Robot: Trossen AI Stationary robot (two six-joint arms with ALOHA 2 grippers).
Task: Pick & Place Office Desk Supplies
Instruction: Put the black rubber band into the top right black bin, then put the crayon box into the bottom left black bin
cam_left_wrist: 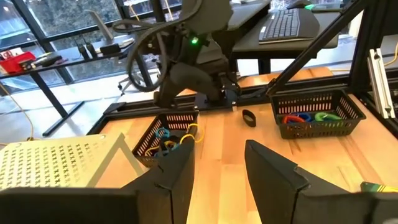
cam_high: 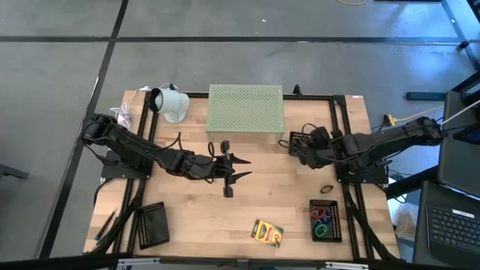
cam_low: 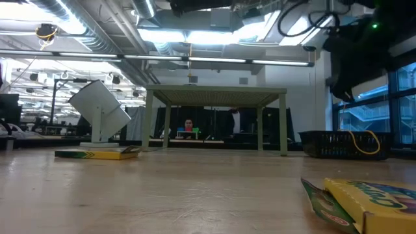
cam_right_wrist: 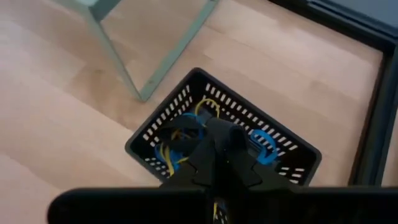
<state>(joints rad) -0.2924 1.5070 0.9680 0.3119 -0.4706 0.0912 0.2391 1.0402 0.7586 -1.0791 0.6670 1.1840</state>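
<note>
My left gripper (cam_high: 244,168) (cam_left_wrist: 221,149) hangs open above the middle of the table, pointing toward the right side, with nothing between its fingers. My right gripper (cam_right_wrist: 219,129) (cam_high: 294,146) is shut and points down over a small black basket (cam_right_wrist: 283,152) (cam_left_wrist: 163,134) of yellow and blue rubber-band loops, beside the green stand's right leg. One crayon box (cam_high: 266,232) (cam_low: 367,198) lies flat near the table's front edge. Another crayon box (cam_low: 97,154) lies flat farther back on the left. A dark loop (cam_high: 328,189) (cam_left_wrist: 249,117) lies on the wood.
The pale green perforated stand (cam_high: 246,111) stands at the back centre, and a white lamp-like object (cam_high: 171,101) at the back left. A black basket (cam_high: 337,220) (cam_left_wrist: 317,124) with red, blue and green loops sits front right. A black tray (cam_high: 152,223) sits front left.
</note>
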